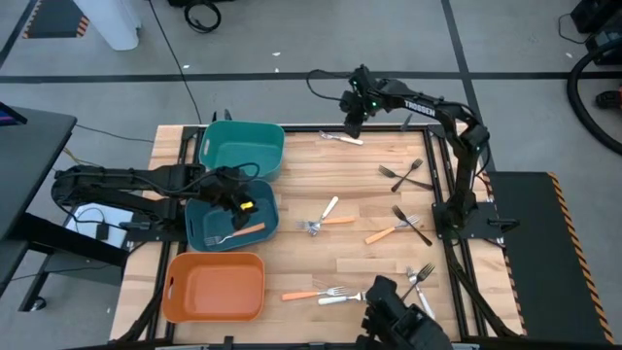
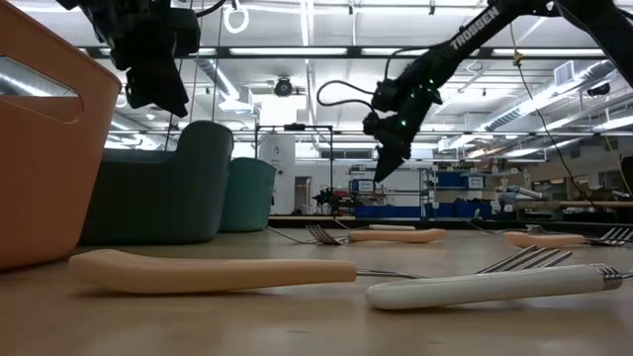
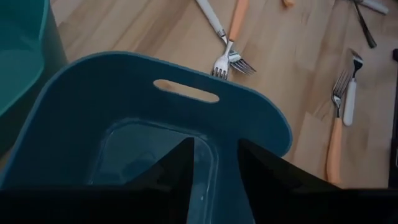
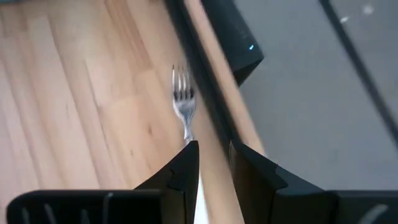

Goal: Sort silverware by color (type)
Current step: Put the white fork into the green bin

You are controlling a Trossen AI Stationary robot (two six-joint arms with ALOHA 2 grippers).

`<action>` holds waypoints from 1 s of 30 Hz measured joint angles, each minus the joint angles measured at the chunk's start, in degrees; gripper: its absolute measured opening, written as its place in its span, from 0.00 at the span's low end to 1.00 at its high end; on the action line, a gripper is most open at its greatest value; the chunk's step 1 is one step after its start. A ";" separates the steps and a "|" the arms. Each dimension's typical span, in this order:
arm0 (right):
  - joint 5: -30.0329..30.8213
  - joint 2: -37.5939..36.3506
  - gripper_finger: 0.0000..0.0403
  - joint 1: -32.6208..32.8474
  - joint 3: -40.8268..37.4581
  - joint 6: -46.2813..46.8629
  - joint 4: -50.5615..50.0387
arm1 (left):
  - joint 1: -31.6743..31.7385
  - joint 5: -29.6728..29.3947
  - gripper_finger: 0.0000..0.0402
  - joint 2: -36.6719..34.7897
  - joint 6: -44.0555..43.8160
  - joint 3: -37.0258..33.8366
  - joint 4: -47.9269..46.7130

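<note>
Forks lie scattered over the wooden table. At the far edge lies a white-handled fork point(image 1: 342, 138), its tines point(image 4: 182, 102) pointing away from my right gripper point(image 4: 213, 168). That gripper is open and hangs above the fork, clear of the table point(image 2: 380, 163), and the white handle point(image 4: 199, 202) shows in the gap between its fingers. My left gripper point(image 3: 215, 180) is open with nothing in it and hovers over the blue bin point(image 1: 207, 231). An orange-handled fork point(image 1: 241, 233) lies in that bin.
A teal bin point(image 1: 219, 146) stands at the far left and an orange bin point(image 1: 214, 287) at the near left. Black forks point(image 1: 408, 175) lie at the right. Orange and white forks lie mid-table point(image 1: 327, 220) and near the front edge point(image 1: 326, 295).
</note>
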 joint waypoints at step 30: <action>4.72 3.61 0.23 2.21 -3.91 10.46 -2.93 | 0.00 -1.09 0.33 0.02 0.07 0.00 5.04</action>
